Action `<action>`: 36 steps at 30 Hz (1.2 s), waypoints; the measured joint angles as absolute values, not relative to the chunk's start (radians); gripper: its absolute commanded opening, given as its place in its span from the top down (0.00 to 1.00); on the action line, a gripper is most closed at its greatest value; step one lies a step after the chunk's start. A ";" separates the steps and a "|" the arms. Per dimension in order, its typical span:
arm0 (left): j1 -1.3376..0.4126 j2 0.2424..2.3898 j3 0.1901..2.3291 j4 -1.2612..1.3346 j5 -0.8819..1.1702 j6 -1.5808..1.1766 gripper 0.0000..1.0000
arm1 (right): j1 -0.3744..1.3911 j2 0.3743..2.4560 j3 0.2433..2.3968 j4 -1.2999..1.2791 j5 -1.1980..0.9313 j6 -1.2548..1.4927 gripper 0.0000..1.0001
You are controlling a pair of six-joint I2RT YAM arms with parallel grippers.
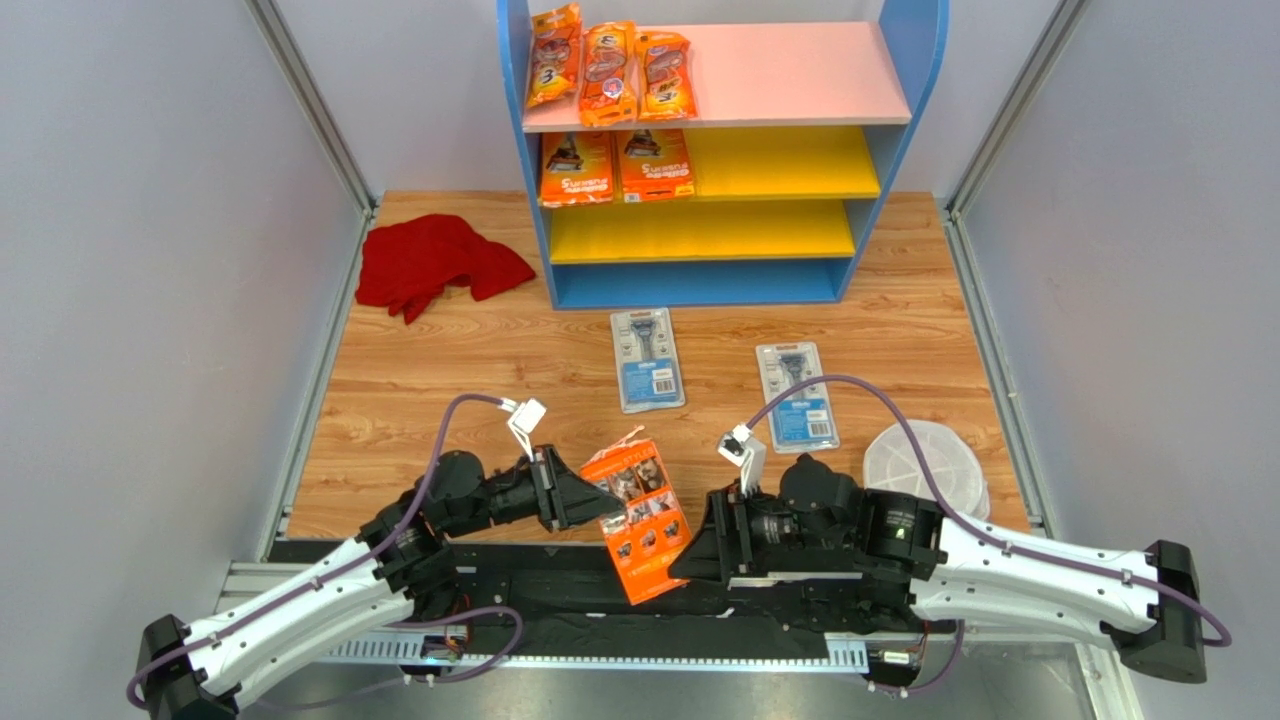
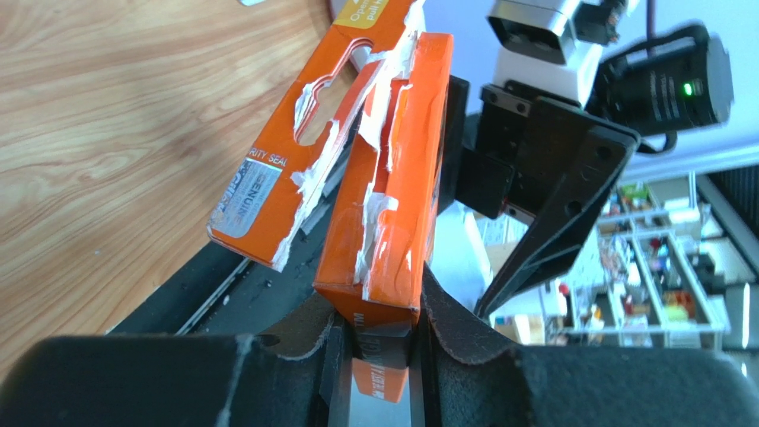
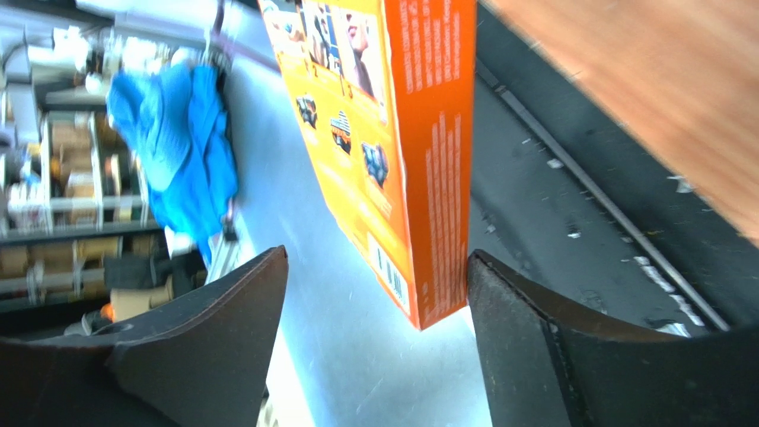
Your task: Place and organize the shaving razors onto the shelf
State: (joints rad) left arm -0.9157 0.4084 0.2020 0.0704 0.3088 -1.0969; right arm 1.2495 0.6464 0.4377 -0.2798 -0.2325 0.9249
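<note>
**Five packs shelved, three left**

The box (image 1: 637, 518) hangs in the lower middle of the top view, over the near edge of the table (image 1: 451, 345). My left gripper (image 2: 379, 342) is clamped on one edge of it, with the torn hang tab pointing away from me. My right gripper (image 3: 379, 294) is spread wide, one finger on each side of the box's corner and not closed on it. I cannot tell whether either finger touches the box.

On the shelf (image 1: 912, 60), upper middle of the frame, three bags (image 1: 609, 68) lie on the pink board (image 1: 796, 75). Two cards (image 1: 616, 165) lie on the upper yellow board (image 1: 789, 162). Two blister cards (image 1: 649, 360) lie on the table mid-frame, below the shelf.

I judge the job a little over half done, with this box and both blister cards left to place.
</note>
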 measured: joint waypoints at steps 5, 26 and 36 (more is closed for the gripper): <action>-0.916 0.392 0.184 0.067 0.219 -1.168 1.00 | 1.250 0.595 0.437 -0.303 -0.111 0.978 0.20; -0.914 0.344 0.041 0.328 -0.060 -1.444 1.00 | 1.250 0.363 0.233 -0.080 0.132 1.130 0.22; -0.914 0.353 0.041 0.395 -0.065 -1.481 1.00 | 1.250 0.416 0.198 0.091 0.167 1.136 0.36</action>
